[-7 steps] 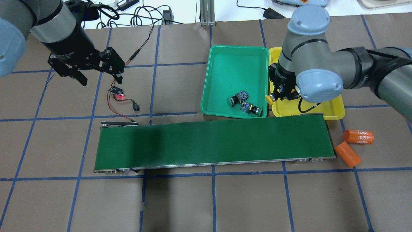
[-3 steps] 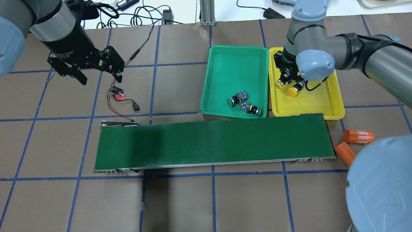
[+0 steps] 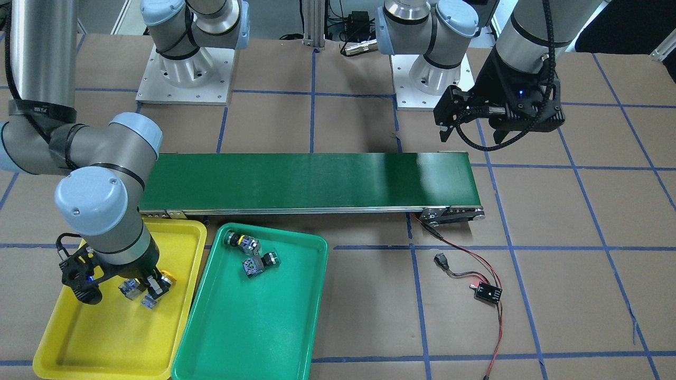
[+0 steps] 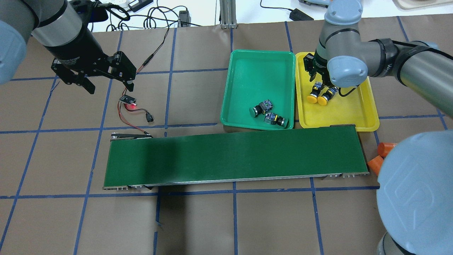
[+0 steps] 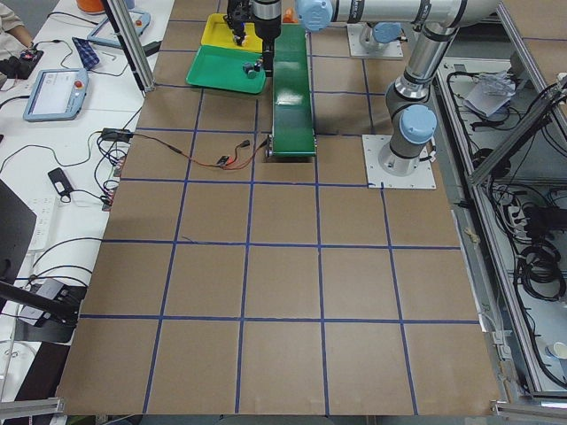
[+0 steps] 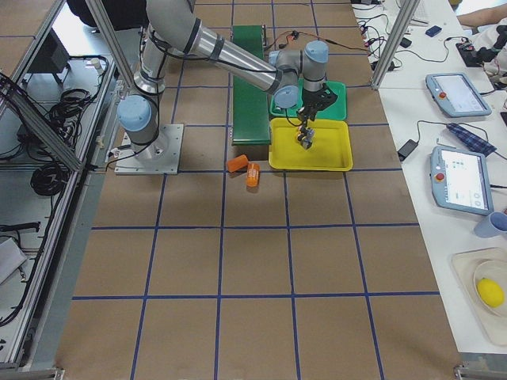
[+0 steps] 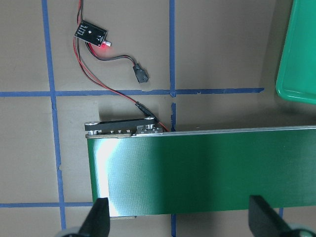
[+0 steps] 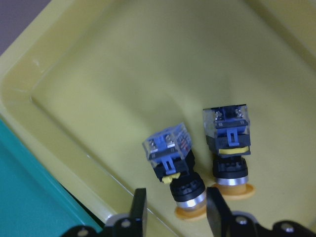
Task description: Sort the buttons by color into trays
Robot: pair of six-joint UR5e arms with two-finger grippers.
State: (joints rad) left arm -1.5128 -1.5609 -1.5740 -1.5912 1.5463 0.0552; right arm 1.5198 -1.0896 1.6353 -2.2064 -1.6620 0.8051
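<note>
The yellow tray (image 4: 348, 115) holds two yellow buttons (image 4: 311, 98) (image 4: 323, 100) lying side by side; both show in the right wrist view (image 8: 170, 158) (image 8: 228, 136). My right gripper (image 8: 175, 210) hangs low over them. Its fingers (image 8: 138, 205) stand either side of the left button's cap with a gap, so it is open. The green tray (image 4: 260, 69) holds two green buttons (image 4: 257, 109) (image 4: 276, 119). My left gripper (image 4: 109, 85) is open and empty, high over the table's left side and far from both trays.
A long dark green conveyor belt (image 4: 233, 159) lies in front of the trays. Two orange cylinders (image 4: 385, 147) sit at its right end, partly hidden by my right arm's elbow (image 4: 414, 198). A small sensor board with red wires (image 4: 127, 100) lies below my left gripper.
My right gripper carried a yellow button from the yellow tray's front left edge deeper into the tray. The button now lies beside the other yellow one. The left arm has not moved.
</note>
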